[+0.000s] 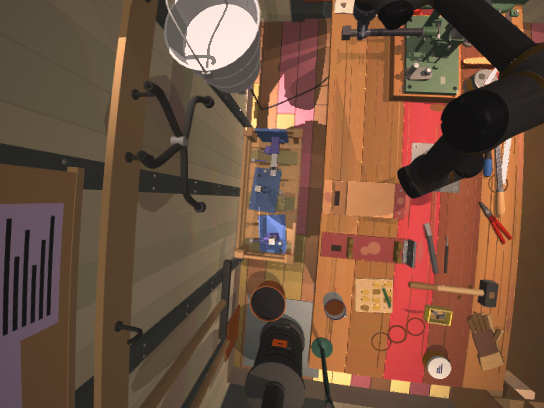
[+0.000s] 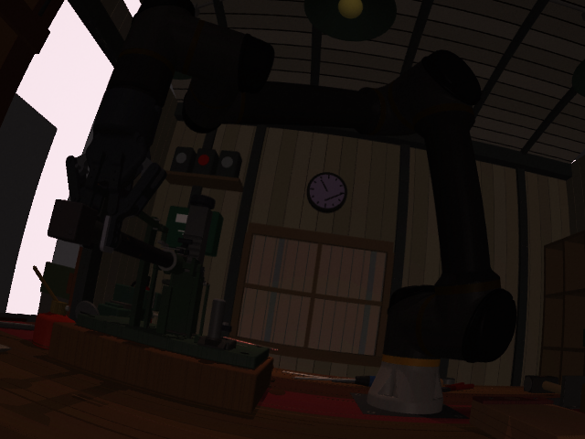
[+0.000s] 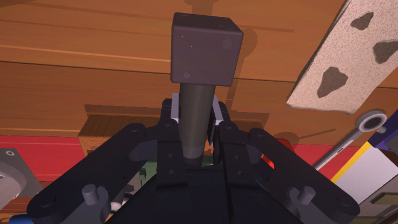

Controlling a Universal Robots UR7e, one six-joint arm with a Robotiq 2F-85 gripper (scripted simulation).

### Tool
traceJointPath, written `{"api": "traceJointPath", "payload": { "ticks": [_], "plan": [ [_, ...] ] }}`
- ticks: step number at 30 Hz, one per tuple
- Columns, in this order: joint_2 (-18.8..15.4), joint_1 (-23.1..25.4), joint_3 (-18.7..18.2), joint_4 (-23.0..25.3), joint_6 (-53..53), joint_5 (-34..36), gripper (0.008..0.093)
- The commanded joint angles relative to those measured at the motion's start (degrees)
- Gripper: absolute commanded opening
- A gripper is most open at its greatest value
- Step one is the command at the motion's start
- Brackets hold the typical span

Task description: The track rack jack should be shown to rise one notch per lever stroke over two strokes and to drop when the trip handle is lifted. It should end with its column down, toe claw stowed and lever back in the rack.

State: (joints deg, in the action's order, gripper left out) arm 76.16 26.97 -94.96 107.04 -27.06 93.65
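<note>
At the far end of the wooden bench the green track rack jack [image 1: 431, 52] stands on its wooden base [image 2: 156, 368], its column [image 2: 191, 264] upright. My gripper [image 3: 194, 117] is closed around the dark round lever [image 3: 194, 122], just below its square block end [image 3: 206, 48]. The lever [image 1: 380, 32] sticks out sideways from the jack, with its block end [image 2: 68, 219] raised above the bench. My arm hides part of the jack in the side camera, and the toe claw and trip handle cannot be made out.
Behind the jack is a plank wall with a clock [image 2: 326, 191] and signal lamps [image 2: 204, 160]. A spotted cloth [image 3: 348, 61], a spanner [image 3: 348, 139], a hammer [image 1: 457, 290], pliers [image 1: 495, 222] and a saw [image 1: 502, 170] lie on the bench and red mat.
</note>
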Motion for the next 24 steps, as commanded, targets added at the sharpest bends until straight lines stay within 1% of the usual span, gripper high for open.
{"api": "traceJointPath", "payload": {
  "ticks": [1, 24],
  "plan": [
    [0.09, 0.0, 0.09, 0.07, 0.02, 0.09, 0.008],
    [1.17, -0.77, -0.03, 0.04, 0.84, -1.66, 0.008]
  ]
}}
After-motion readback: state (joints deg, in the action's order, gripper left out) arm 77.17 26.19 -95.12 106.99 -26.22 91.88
